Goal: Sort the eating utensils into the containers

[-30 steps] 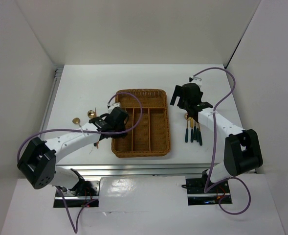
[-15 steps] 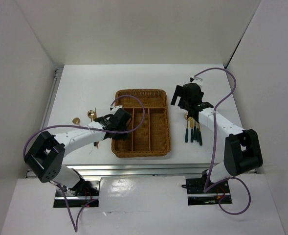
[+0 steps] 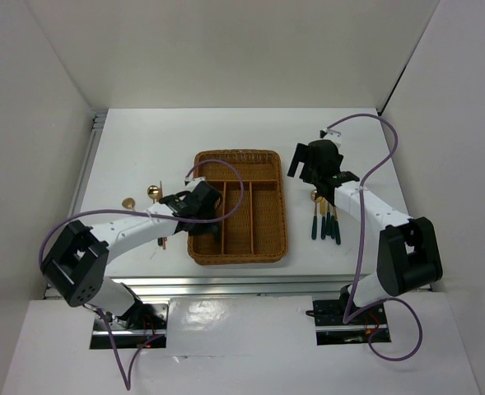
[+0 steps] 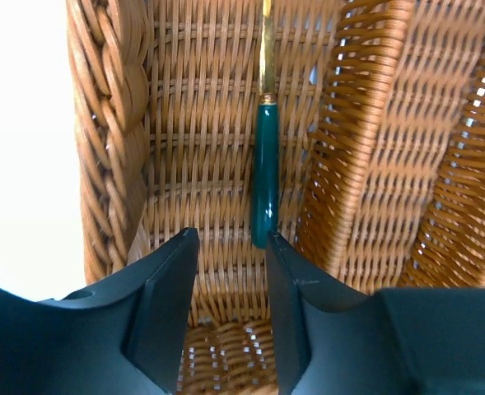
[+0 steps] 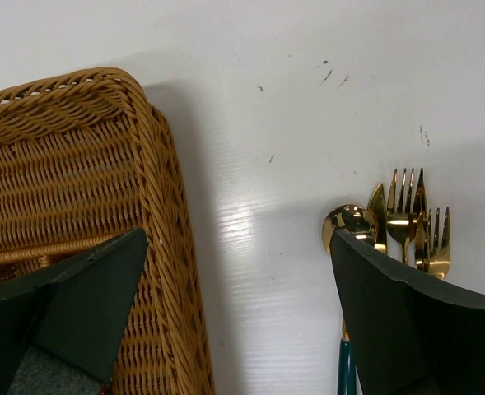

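The wicker tray (image 3: 235, 153) lies mid-table. My left gripper (image 3: 199, 207) hovers low over its left long slot, open and empty. In the left wrist view one green-handled, gold-necked utensil (image 4: 264, 181) lies along that slot beside the divider (image 4: 349, 148), its handle end just ahead of my right fingertip (image 4: 279, 251); its head is out of view. My right gripper (image 3: 311, 162) is wide open above the table between the tray's far right corner (image 5: 156, 164) and a bunch of green-handled cutlery (image 3: 325, 218). A gold spoon (image 5: 349, 224) and forks (image 5: 405, 210) show there.
Two gold spoons (image 3: 129, 202) (image 3: 153, 192) and a thin brown chopstick (image 3: 165, 240) lie on the table left of the tray, partly under my left arm. White walls enclose the table on three sides.
My left gripper has come down a little over the tray's left slot. My right arm has not moved.
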Tool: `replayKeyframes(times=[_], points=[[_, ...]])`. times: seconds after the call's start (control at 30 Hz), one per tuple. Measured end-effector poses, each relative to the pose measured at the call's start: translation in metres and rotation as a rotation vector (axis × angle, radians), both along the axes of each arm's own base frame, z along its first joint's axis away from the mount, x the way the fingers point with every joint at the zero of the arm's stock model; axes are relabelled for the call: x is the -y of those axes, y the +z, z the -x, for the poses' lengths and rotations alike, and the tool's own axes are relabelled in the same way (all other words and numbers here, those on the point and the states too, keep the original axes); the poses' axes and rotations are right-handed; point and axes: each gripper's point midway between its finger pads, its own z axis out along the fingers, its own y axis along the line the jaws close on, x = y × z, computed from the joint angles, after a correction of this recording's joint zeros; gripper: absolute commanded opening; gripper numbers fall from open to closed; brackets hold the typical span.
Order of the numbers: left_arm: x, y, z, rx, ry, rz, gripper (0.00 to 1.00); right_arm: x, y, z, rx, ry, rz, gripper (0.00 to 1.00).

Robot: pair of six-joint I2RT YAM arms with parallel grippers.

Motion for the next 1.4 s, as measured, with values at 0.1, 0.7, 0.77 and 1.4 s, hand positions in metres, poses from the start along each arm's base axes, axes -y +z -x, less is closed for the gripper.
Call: replayKeyframes(times=[0.1, 0.7, 0.77, 1.4], points=[[-0.001, 0.020, -0.001, 0.035, -0.005, 0.018, 0.63, 0.000, 0.000, 0.000, 0.000, 0.000, 0.000, 1.00], [-0.178, 0.067, -0.010, 0.269, 0.508, -0.042, 0.97, -0.002, 0.000, 0.000, -0.004, 0.016, -0.016, 1.00], [-0.195, 0.058, -0.011, 0.246, 0.569, -0.058, 0.95, -0.002, 0.000, 0.000, -0.004, 0.015, -0.017, 1.00], [-0.225, -0.009, -0.029, 0.064, 0.666, -0.122, 0.76, -0.002, -0.002, 0.000, -0.008, 0.015, -0.017, 1.00]])
